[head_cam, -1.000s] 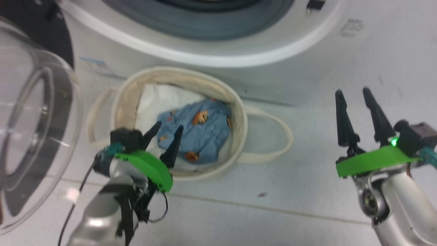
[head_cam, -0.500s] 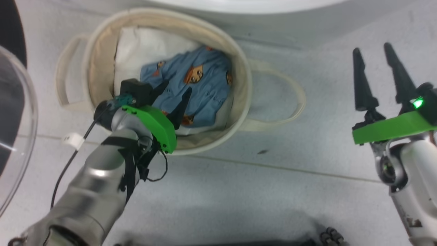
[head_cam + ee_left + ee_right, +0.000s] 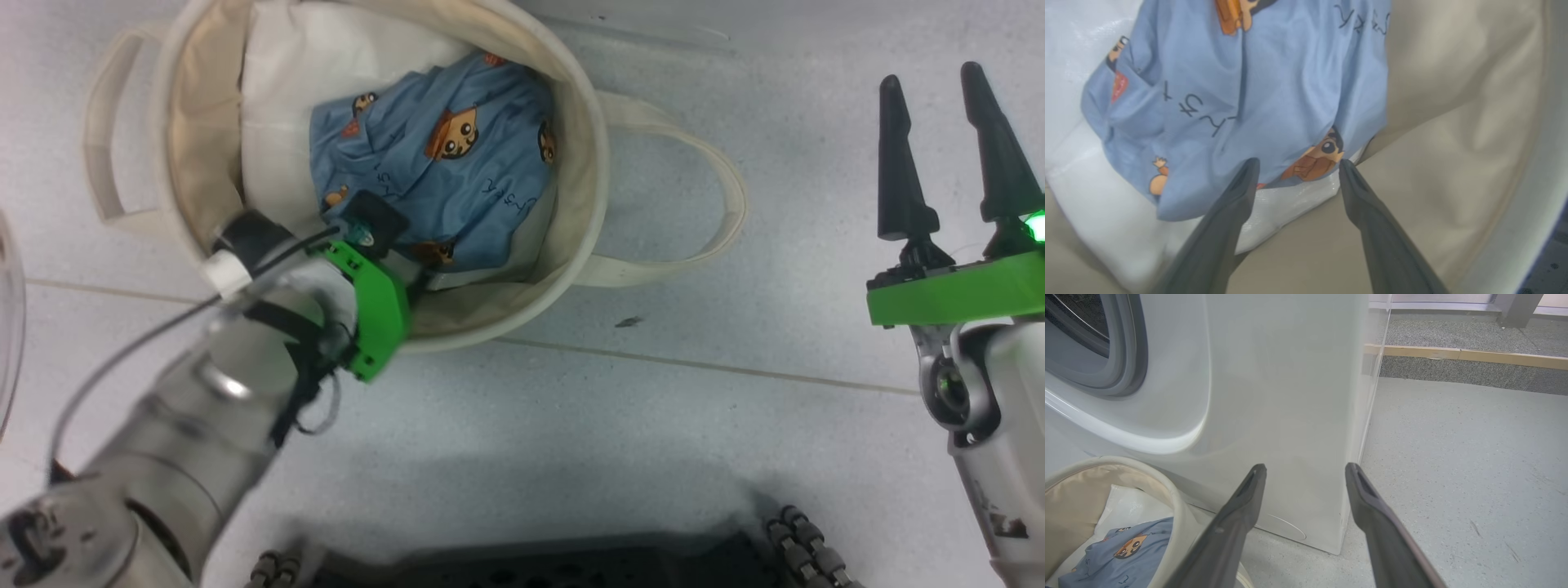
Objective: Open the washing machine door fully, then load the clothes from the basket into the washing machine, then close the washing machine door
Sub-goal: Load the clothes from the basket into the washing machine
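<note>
Presently the left gripper (image 3: 1298, 162), jaws spread wide inside the basket (image 3: 589, 163), brackets the near edge of the clothes (image 3: 1241, 81), while the right gripper (image 3: 931, 77) hangs open well clear of the basket; closing so low risks pinching the white padding (image 3: 1106, 196) underneath too.

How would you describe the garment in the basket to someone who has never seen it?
In front of the white washing machine stands a round cream canvas basket. Inside lies the garment: light blue with orange-brown cartoon figures, unlike the plain white padding beneath it.
</note>
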Available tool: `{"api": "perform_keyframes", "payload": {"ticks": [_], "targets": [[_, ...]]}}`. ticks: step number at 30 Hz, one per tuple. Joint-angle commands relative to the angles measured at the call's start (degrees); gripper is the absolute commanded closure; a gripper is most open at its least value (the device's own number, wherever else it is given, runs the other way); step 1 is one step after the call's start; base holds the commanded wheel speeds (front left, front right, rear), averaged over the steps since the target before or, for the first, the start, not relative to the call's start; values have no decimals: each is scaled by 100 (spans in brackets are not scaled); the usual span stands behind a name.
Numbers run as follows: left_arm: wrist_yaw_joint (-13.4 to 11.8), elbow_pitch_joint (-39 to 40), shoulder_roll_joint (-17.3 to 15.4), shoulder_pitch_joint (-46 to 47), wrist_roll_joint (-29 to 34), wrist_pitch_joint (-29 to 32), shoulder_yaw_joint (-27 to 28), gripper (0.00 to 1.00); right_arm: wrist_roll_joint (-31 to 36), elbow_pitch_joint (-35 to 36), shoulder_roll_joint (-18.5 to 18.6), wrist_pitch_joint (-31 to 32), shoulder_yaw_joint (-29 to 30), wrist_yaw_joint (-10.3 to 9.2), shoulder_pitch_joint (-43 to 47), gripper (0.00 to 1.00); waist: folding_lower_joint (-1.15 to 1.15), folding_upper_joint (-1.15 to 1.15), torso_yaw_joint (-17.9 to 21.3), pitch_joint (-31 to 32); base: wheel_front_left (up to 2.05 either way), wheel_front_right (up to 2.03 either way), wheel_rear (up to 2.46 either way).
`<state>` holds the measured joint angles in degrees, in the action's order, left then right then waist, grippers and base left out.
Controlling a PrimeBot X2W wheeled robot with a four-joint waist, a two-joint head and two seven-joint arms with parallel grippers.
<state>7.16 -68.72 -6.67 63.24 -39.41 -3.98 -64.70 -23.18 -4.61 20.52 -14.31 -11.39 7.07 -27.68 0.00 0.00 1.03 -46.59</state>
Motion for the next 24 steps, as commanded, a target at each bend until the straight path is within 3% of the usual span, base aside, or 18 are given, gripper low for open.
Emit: {"api": "perform_keyframes", "payload": {"ticks": [1, 7, 13, 19, 20, 21, 24], "targets": [[33, -72, -233, 216, 209, -73, -156, 0, 65, 215, 23, -69, -15, 42, 345, 0, 0, 0, 20, -81, 0, 0, 0], [-203, -417, -230, 664, 603, -263, -473, 0, 127, 404, -61, -69, 39, 42, 443, 0, 0, 0, 59, -244, 0, 0, 0], [-23, -481, -207, 929, 1619, -270, -813, 0, 170, 582, -153, -69, 26, 42, 490, 0, 0, 0, 212, -386, 0, 0, 0], [24, -509, -222, 978, 1747, 12, -836, 0, 194, 683, -183, -69, 34, 42, 572, 0, 0, 0, 313, -459, 3, 3, 3], [27, -511, -237, 974, 1725, 25, -837, 35, 209, 699, -190, -65, 34, 42, 579, 0, 0, 0, 313, -459, 12, 12, 12], [29, -512, -253, 969, 1684, 30, -836, 100, 233, 716, -201, -53, 39, 42, 586, 0, 0, 0, 300, -456, 10, 10, 10], [30, -516, -286, 1028, 1583, -47, -796, 100, 303, 766, -250, -5, 71, 42, 617, 0, 0, 0, 255, -442, 2, 2, 2]]}}
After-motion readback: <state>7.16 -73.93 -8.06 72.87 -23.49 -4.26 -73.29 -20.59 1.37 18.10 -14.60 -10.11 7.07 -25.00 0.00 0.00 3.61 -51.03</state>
